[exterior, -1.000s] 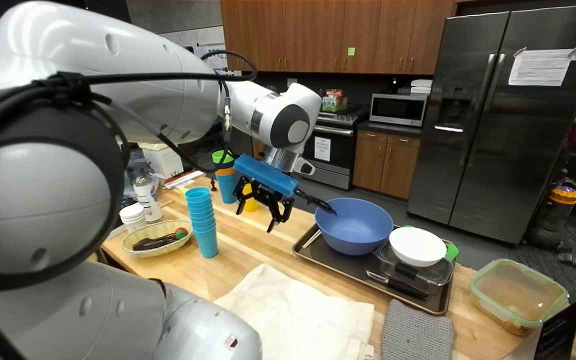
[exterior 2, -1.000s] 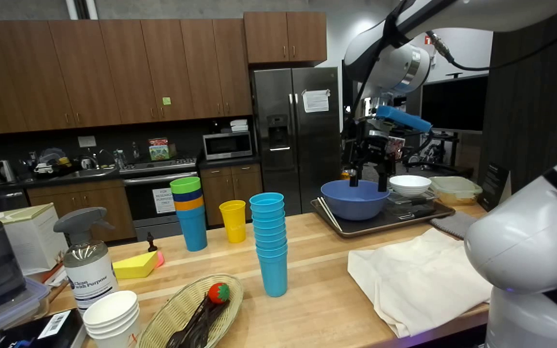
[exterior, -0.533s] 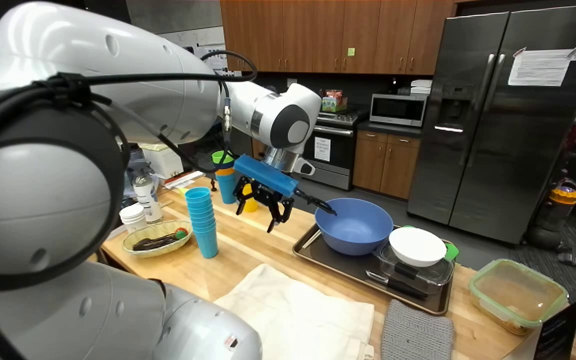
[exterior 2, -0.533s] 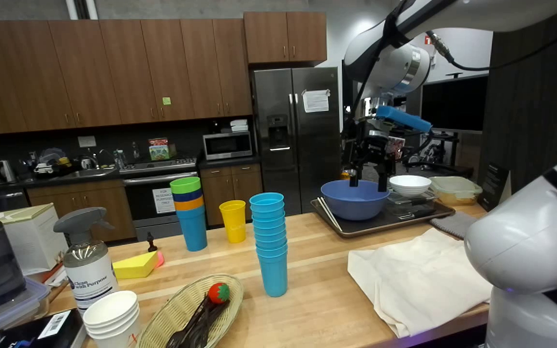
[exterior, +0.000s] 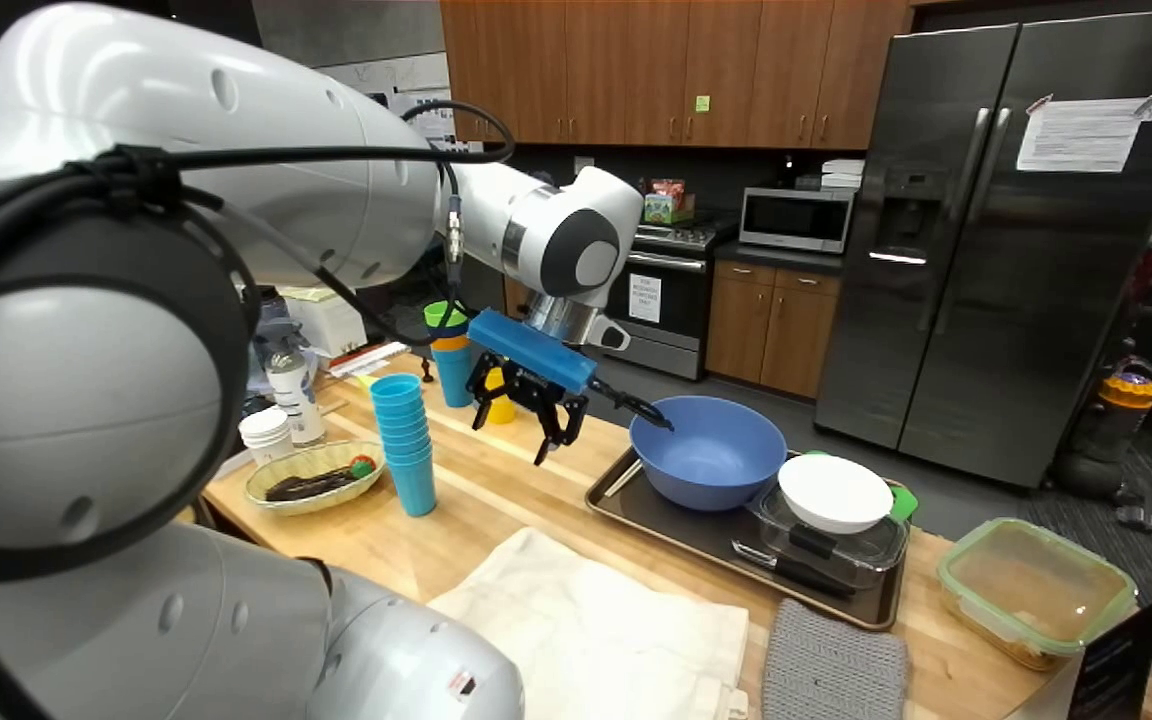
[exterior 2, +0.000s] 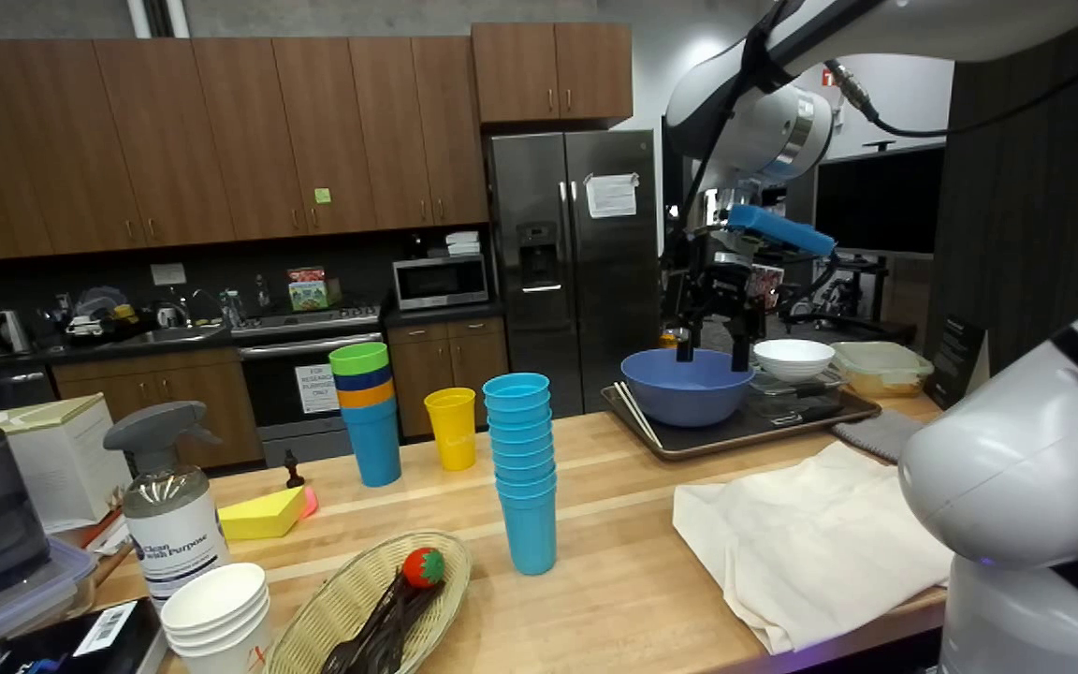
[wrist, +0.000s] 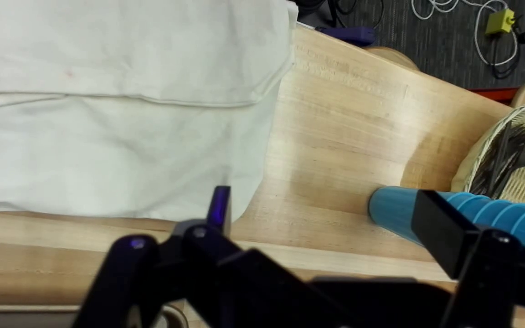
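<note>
The claw (exterior: 509, 443) hangs above the wooden surface (exterior: 486, 515), its jaws spread wide with nothing between them. Near it, at centre left in an exterior view, a stack of light blue cups (exterior: 409, 450) stands upright, apart from the claw. In the wrist view the finger (wrist: 440, 232) at right covers part of that stack, and a pale cloth (wrist: 121, 155) fills the upper left of the frame. In an exterior view the fingertips overlap a blue bowl (exterior 2: 689, 398) right of centre; a yellow cup (exterior: 502, 410) is partly hidden by the claw in an exterior view.

The bowl sits on a dark tray (exterior: 671, 522), which also carries pale sticks (exterior: 622, 478), a black-handled utensil (exterior: 814, 578) and a clear container (exterior: 861, 562) topped by a white bowl (exterior: 836, 493). At lower right in an exterior view, a green-lidded container (exterior: 1036, 590) shows contents too hazy to name. At lower left in an exterior view, a woven basket (exterior 2: 352, 582) holds dark utensils (exterior 2: 387, 622) and a red strawberry (exterior 2: 424, 567); nested white cups (exterior 2: 218, 618) and a spray bottle (exterior 2: 169, 524) stand left of it.
</note>
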### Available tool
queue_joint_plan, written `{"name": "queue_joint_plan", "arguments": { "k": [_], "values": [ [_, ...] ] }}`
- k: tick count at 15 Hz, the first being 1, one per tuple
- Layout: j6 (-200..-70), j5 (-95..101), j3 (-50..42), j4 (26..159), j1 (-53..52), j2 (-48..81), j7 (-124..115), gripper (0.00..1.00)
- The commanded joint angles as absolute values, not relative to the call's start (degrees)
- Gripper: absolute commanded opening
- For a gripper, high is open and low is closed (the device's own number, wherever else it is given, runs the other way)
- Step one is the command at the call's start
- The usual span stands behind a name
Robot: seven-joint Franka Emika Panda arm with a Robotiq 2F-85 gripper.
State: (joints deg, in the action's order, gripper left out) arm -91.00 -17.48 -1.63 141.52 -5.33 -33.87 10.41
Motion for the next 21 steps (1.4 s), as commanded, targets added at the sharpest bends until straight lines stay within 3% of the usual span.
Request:
{"name": "queue_joint_plan", "arguments": {
  "k": [1, 11, 21],
  "values": [
    [-90.85, -17.64, -1.22, 141.44, -4.81, -33.84, 10.62, 1.00],
    [-100.67, -31.90, 2.22, 145.72, -7.57, -30.95, 9.12, 1.00],
    [-99.29, -19.66, 5.67, 141.88, -2.32, -32.59, -10.62, 1.00]
  ]
}}
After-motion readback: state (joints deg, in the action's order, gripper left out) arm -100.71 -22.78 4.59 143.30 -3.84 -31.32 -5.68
